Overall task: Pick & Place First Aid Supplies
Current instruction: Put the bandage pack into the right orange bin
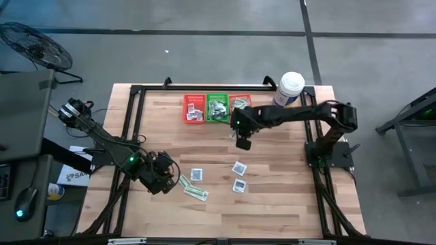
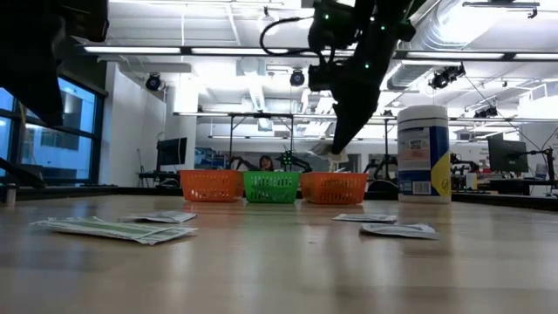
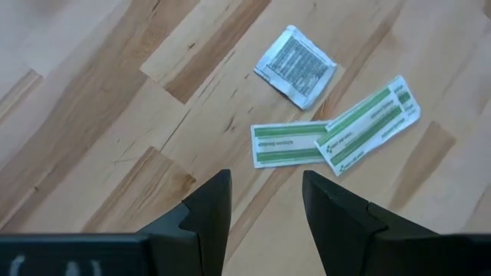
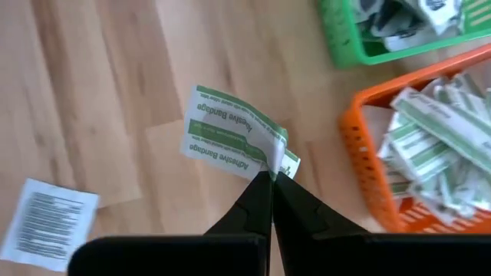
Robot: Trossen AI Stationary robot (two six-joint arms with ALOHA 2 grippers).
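- Right gripper (image 4: 270, 178): fingers fully closed on a green-and-white adhesive bandage strip (image 4: 230, 136), pinched at one end; the rest hangs free and folded, clear of the table.
- Position: in the high view the right gripper is above bare table just at 6 o'clock of the basket row, nearest the orange basket (image 1: 240, 101) at the 3 o'clock end.
- The orange basket (image 4: 360, 153) already holds many like strips; the green basket (image 4: 345, 46) beside it holds white packets. Judgement: the held strip belongs in the orange one.
- Step in hand, as judged: carry and release. To do it well, bring the pinch point over the basket's middle, not its near rim, so the hanging tail clears the mesh wall before the fingers part; release low, as a light paper strip may drift or catch on the rim.
- Right arm pose: reaching from its base at 3 o'clock across toward table centre, forearm roughly level, wrist angled downward.
- Left gripper (image 3: 265, 207): fingers partly apart, holding nothing, low over the table at 7 o'clock. Two bandage strips (image 3: 337, 130) and a white printed packet (image 3: 295, 65) lie just ahead of it.
- Two more white packets (image 1: 238, 175) lie near 5 o'clock of centre.
- White tub (image 1: 289, 88) stands at 1 o'clock; keep clear of it.
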